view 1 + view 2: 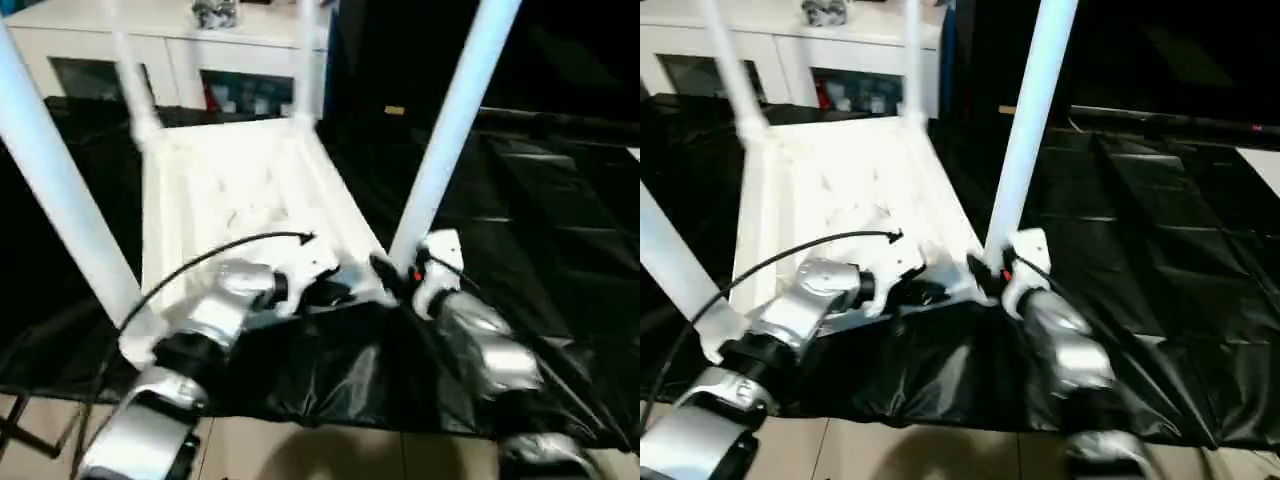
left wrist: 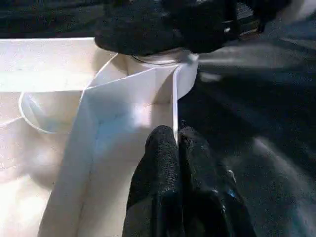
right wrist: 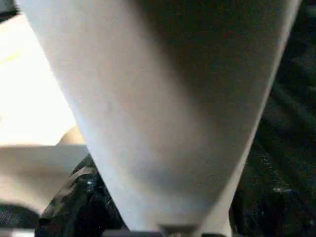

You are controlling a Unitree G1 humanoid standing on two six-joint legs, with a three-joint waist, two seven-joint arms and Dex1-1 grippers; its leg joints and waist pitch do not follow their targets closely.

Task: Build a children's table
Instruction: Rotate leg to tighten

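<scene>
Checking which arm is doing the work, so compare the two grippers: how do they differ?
The left gripper is pinched shut on the table top's rim; the right gripper sits at the base of the near right leg. The left reaches in low across the near edge; the right stands by the corner socket. Both have black fingers.

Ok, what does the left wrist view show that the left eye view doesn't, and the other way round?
Left wrist view: the left gripper shut on a thin wall of the table top, by a corner socket. Left eye view: four legs standing up from the upturned top, the right gripper at the near right leg, the black sheet. Shared: the top's ribbed underside.
</scene>
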